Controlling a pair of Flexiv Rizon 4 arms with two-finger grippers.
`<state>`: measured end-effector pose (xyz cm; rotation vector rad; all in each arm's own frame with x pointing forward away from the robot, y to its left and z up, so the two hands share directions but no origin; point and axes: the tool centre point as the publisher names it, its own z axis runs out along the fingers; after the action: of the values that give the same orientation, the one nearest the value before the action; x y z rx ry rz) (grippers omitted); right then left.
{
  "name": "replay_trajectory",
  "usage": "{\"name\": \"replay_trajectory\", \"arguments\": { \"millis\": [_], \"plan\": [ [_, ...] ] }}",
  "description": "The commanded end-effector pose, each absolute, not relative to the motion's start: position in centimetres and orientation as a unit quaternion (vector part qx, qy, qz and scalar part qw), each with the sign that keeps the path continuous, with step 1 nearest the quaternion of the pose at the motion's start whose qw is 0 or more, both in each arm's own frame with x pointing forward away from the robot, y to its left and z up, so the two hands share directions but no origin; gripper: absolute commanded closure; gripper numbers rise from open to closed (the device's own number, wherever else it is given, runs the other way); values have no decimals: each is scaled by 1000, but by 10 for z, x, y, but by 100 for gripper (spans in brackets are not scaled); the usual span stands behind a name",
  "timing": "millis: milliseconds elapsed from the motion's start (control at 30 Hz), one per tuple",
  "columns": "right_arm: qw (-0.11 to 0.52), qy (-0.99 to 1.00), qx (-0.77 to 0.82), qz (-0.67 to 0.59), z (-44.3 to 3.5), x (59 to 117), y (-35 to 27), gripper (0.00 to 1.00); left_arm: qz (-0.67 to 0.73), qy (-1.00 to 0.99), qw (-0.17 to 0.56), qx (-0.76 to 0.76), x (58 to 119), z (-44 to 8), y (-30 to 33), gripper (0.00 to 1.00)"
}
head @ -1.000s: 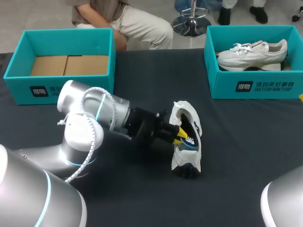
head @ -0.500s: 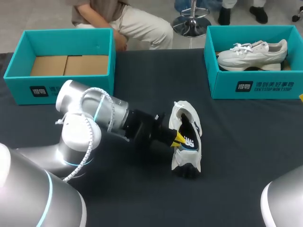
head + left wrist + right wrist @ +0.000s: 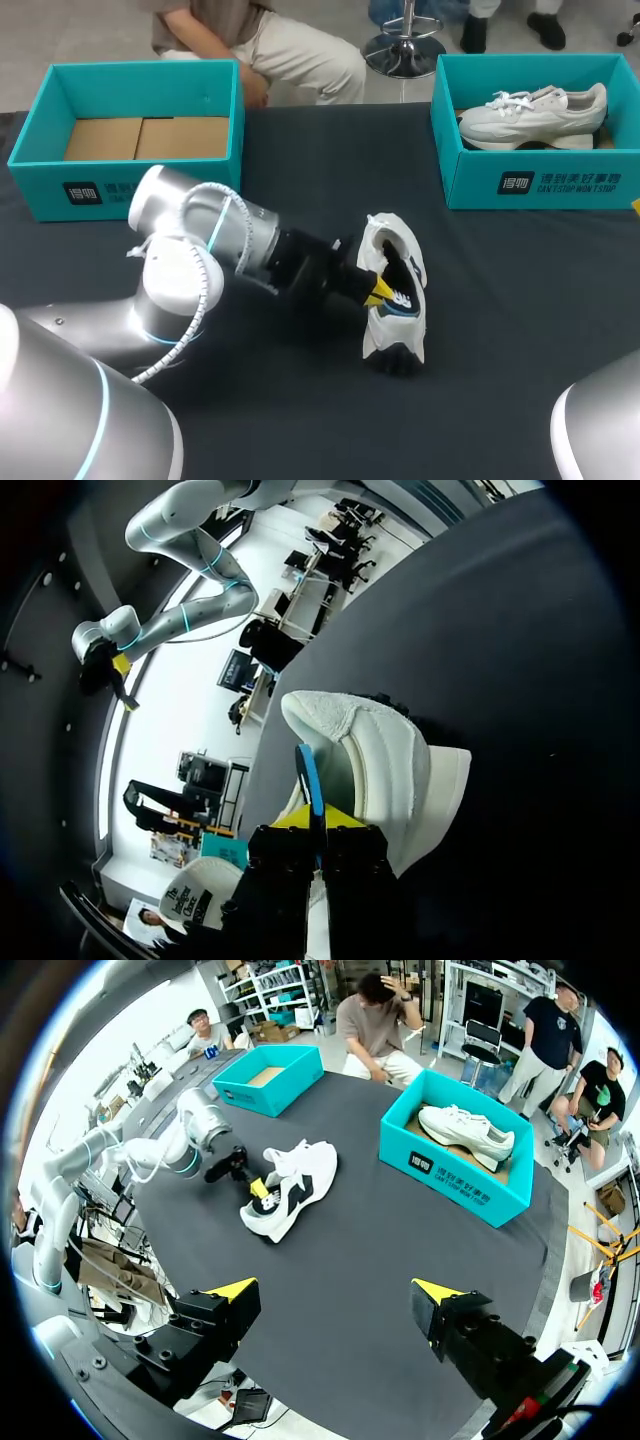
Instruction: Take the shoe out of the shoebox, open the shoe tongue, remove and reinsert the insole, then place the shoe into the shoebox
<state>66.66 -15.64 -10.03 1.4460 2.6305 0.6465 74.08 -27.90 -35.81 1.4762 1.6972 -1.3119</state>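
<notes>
an empty teal shoebox [image 3: 40, 190] sat at the far left of the table [image 3: 520, 330]. the left arm [image 3: 190, 250] stretched low across the dark top, its left gripper [image 3: 376, 291] at the mouth of the white shoe [image 3: 395, 335], which lay mid-table, outside both boxes. the yellow tips were pinched on the blue-edged insole [image 3: 402, 290]. a second teal shoebox [image 3: 540, 185] at far right held a pale sneaker [image 3: 535, 112]. both boxes bore black print on their fronts. the right gripper [image 3: 335, 1295] hung high above the table, fingers spread wide.
</notes>
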Motion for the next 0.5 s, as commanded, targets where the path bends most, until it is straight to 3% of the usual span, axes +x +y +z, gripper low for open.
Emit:
{"name": "replay_trajectory", "arguments": {
  "millis": [33, 333, 433, 500],
  "plan": [
    [33, 857, 471, 209, -100, 669, -156, 0, -482, 631, 261, 549, 745, -364, -286, 100],
    [33, 857, 471, 209, -100, 669, -156, 0, -482, 630, 255, 553, 740, -365, -280, 100],
    [33, 857, 471, 209, -100, 669, -156, 0, -482, 629, 257, 553, 741, -362, -277, 84],
    [33, 857, 471, 209, -100, 669, -156, 0, -481, 629, 260, 553, 742, -359, -275, 64]
  ]
}}
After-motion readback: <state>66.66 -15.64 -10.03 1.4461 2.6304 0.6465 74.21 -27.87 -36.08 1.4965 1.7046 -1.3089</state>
